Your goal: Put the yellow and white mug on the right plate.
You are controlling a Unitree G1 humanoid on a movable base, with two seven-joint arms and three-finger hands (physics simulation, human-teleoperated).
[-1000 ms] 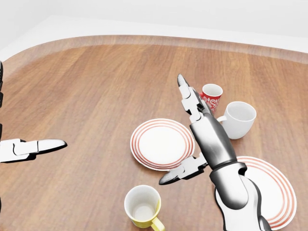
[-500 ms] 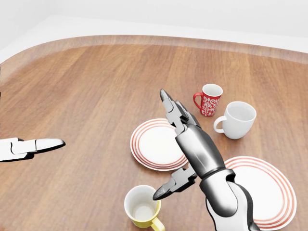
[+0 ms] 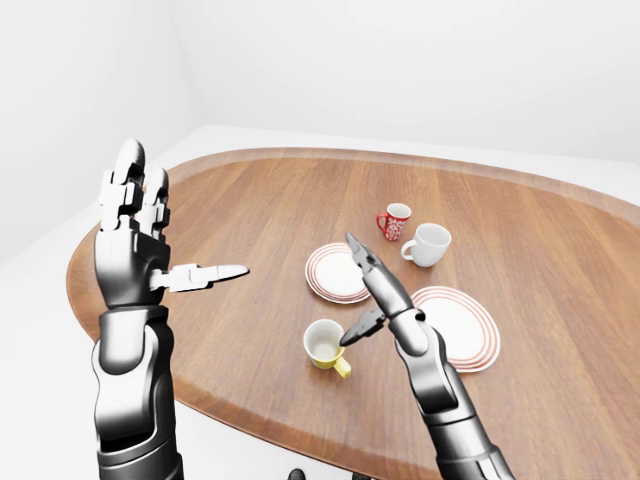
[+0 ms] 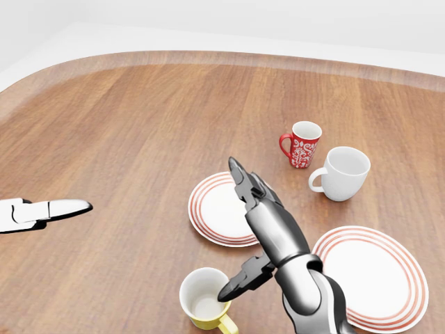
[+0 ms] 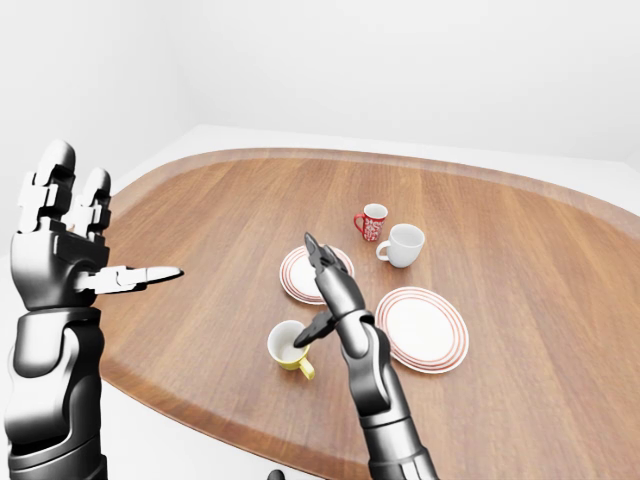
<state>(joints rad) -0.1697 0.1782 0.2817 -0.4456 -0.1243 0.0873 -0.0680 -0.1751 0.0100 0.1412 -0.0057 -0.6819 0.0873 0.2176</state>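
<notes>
Only the eye views showed our left hand (image 3: pixel 135 235) whole, raised upright with fingers spread, well left of the crockery; the head view caught just one fingertip at its left edge. Our right hand (image 4: pixel 240 236) was open, fingers stretched over the left plate (image 4: pixel 217 209), thumb tip at the rim of the yellow mug (image 4: pixel 205 299). The mug stood upright and empty near the head view's bottom edge, apart from the right plate (image 4: pixel 379 275), which was bare. A red mug (image 4: pixel 302 144) and a white mug (image 4: pixel 344 172) stood beyond. The oval wooden table (image 4: pixel 125 132) sat in a white room.
</notes>
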